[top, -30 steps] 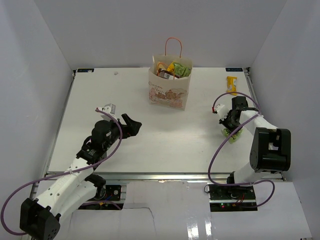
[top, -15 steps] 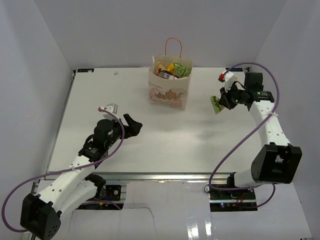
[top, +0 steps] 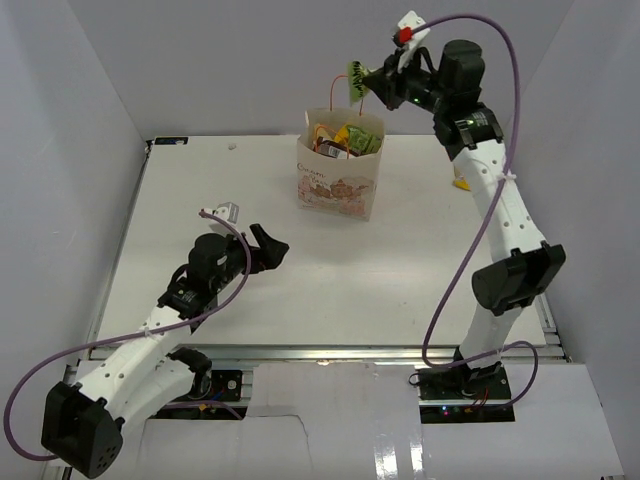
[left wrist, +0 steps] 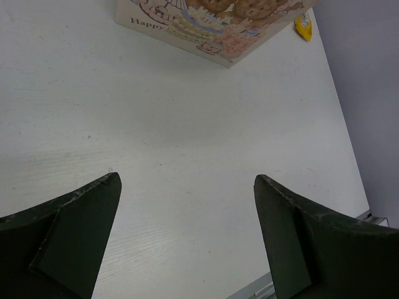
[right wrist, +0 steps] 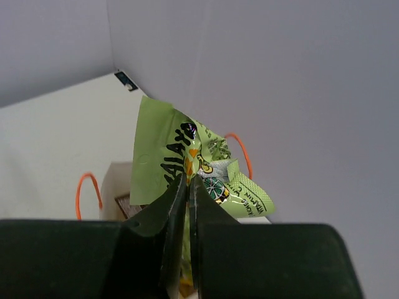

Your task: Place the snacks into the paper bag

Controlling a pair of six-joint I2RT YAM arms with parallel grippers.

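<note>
The cream paper bag [top: 338, 180] stands upright at the back middle of the table, several snacks showing in its open top [top: 346, 138]. My right gripper [top: 366, 83] is raised high above the bag's right side, shut on a green snack packet [top: 357, 80]. In the right wrist view the green packet [right wrist: 163, 156] is pinched between the fingertips, with the bag's orange handles [right wrist: 88, 190] below. A yellow snack pouch [top: 461, 181] lies at the back right, mostly hidden behind the right arm. My left gripper [top: 272, 247] rests low over the table's left middle, open and holding nothing.
White walls enclose the table on three sides. In the left wrist view the bag's printed front [left wrist: 212, 31] is ahead and the yellow pouch [left wrist: 303, 26] lies beyond it. The table's near metal edge [top: 320, 350] runs by the arm bases.
My right arm swung up from the table's right side to above the bag, carrying the green packet. The left arm barely moved.
</note>
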